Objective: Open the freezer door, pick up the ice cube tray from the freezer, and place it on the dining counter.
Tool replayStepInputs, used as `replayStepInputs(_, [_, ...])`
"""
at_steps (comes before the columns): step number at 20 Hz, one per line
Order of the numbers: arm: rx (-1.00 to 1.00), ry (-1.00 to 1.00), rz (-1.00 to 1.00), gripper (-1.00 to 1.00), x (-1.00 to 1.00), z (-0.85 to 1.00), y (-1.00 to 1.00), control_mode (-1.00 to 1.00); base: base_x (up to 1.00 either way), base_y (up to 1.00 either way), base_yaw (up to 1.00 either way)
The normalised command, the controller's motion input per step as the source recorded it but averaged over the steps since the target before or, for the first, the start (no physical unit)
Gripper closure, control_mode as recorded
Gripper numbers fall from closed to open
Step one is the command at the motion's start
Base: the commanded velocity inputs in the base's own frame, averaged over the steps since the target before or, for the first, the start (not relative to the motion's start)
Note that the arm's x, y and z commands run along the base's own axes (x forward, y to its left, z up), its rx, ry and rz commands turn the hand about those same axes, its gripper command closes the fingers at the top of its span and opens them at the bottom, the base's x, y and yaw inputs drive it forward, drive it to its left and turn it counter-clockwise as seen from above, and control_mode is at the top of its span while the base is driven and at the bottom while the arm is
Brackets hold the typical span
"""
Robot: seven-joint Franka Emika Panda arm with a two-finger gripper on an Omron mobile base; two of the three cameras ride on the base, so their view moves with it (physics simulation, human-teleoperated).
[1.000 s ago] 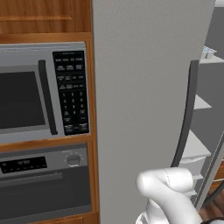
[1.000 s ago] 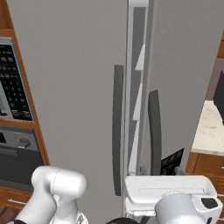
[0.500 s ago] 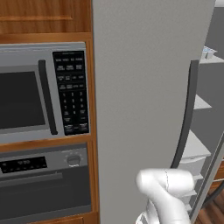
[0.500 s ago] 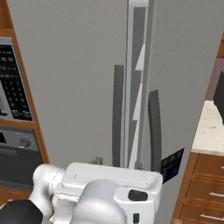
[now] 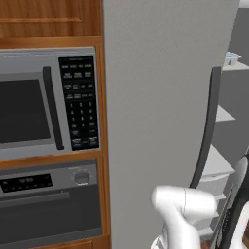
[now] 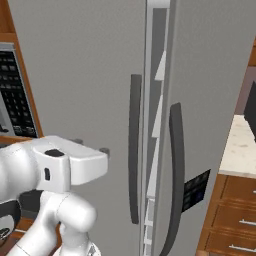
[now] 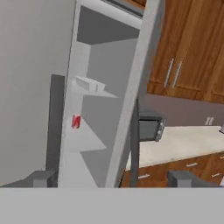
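Warm wood cabinetry (image 5: 48, 22) framed a steel microwave (image 5: 46, 102) above a built-in oven (image 5: 48, 202). Wooden drawers (image 6: 232, 217) with metal pulls stood beneath a pale countertop (image 7: 183, 144) and brown upper cabinets (image 7: 192, 48).

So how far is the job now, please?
Started: the tall plain grey freezer door stands ajar, showing pale shelves. In hand: nothing; the open tool faces the gap. Left: open the door wider, take the small pale ice cube tray off its shelf, and carry it to the counter.
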Motion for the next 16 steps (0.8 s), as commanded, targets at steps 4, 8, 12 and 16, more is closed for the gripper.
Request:
replayStepInputs(4, [-0.01,0.0,-0.55,-1.0,0.75,0.0,0.44,-1.0,0.0,0.0,0.0])
replayStepInputs(8, [0.0,0.0,-0.54,-1.0,0.73,-0.03,0.0,-1.0,0.0,0.0,0.0])
replayStepInputs(12, [0.0,-0.05,-0.49,-1.0,0.5,-0.12,-0.05,-1.0,0.0,0.0,0.0])
replayStepInputs(16, [-0.01,-0.03,-0.38,-1.0,0.23,-0.17,-0.22,-1.0,0.0,0.0,0.0])
